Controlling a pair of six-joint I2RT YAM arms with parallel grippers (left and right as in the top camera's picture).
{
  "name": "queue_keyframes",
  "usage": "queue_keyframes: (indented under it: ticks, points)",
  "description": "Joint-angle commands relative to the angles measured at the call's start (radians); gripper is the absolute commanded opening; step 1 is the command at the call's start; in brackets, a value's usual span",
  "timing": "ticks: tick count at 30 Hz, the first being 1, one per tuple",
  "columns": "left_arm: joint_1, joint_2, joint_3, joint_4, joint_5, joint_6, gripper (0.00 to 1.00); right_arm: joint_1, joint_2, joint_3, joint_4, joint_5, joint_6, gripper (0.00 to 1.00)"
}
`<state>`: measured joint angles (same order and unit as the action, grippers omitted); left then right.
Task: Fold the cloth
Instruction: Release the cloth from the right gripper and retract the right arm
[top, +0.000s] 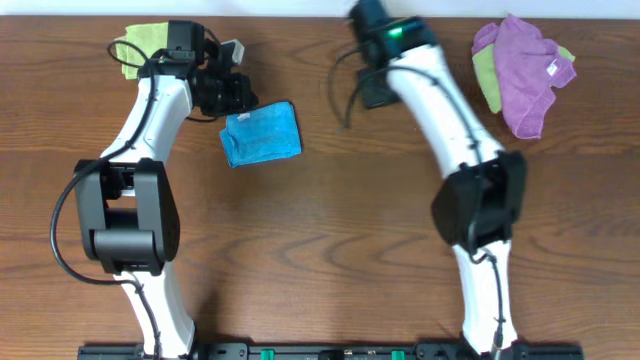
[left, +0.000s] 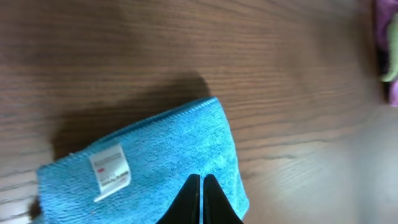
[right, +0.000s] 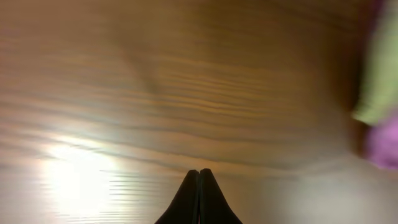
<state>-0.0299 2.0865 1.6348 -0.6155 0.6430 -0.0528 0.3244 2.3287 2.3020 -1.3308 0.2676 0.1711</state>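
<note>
The left gripper (left: 201, 179), jaws pinched together and empty, hovered at eleven o'clock of the cloth (top: 262, 133). The cloth lay as a compact folded rectangle on the table (top: 330, 250), so folding looked essentially finished. The right gripper (right: 199, 173), likewise closed on nothing, hung at its two o'clock.

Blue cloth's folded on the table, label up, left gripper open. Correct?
No: the left gripper is shut, jaws together, per the left wrist view. The sky-blue fuzzy microfibre cloth does lie folded on the brown wooden table, white label up.
</note>
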Motion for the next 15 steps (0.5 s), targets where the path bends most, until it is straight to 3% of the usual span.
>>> queue_keyframes:
  ticks: [1, 9, 15]
  points:
    - [-0.002, -0.013, -0.054, 0.022, 0.08, -0.015, 0.06, -0.104, -0.116, 0.023, -0.035, 0.072, -0.023, 0.01]
    - [-0.07, -0.014, -0.156, 0.04, 0.002, -0.015, 0.06, -0.217, -0.293, -0.058, -0.077, -0.04, -0.068, 0.02]
    - [-0.097, -0.014, -0.159, 0.042, -0.057, -0.031, 0.06, -0.251, -0.593, -0.422, 0.048, -0.041, -0.083, 0.02]
